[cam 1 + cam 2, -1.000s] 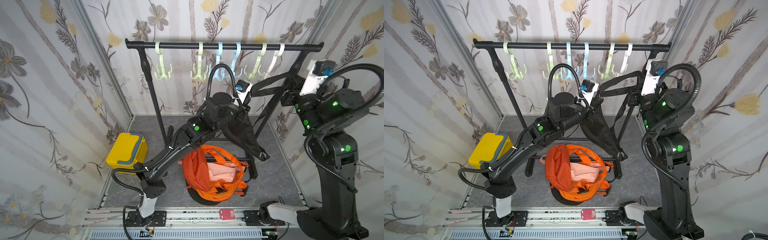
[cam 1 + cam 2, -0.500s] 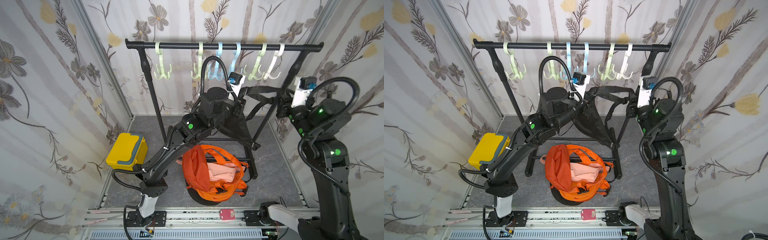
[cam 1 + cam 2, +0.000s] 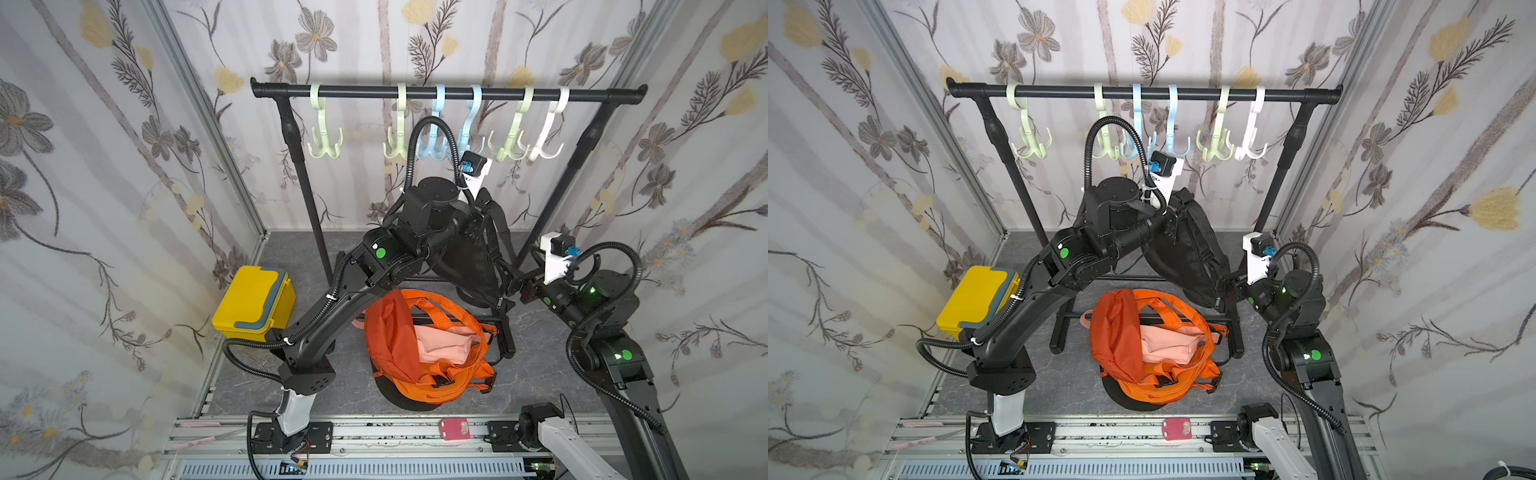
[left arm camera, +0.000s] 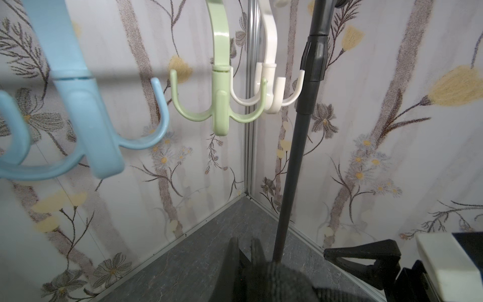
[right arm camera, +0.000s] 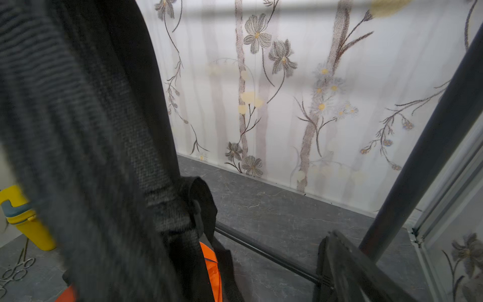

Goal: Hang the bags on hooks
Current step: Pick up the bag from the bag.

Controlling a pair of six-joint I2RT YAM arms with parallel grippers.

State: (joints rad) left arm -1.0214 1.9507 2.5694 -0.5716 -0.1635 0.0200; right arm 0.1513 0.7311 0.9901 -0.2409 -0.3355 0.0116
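- Black fabric is filling much of the right wrist view: the black bag (image 5: 91, 157) is hanging close to that camera.
- In both top views the black bag (image 3: 473, 257) is dangling inside the clothes rack, well below the rail (image 3: 449, 92) and not yet on any hook.
- The left gripper (image 4: 244, 257) is holding the bag up by its top, with its jaws pinching tight on the fabric.
- Above it, the light blue hook (image 4: 86, 117), the green hook (image 4: 220, 104) and the white hook (image 4: 273, 89) are hanging bare.
- The right gripper (image 3: 521, 289) is sitting low beside the bag's lower edge with its jaws spread wide, gripping nothing. One of its fingers (image 5: 339, 261) is standing apart from the fabric.
- An orange backpack (image 3: 415, 345) is lying open on the grey floor (image 3: 540, 374) in front of the rack.
- A yellow lunch box (image 3: 253, 303) is standing near the side wall.
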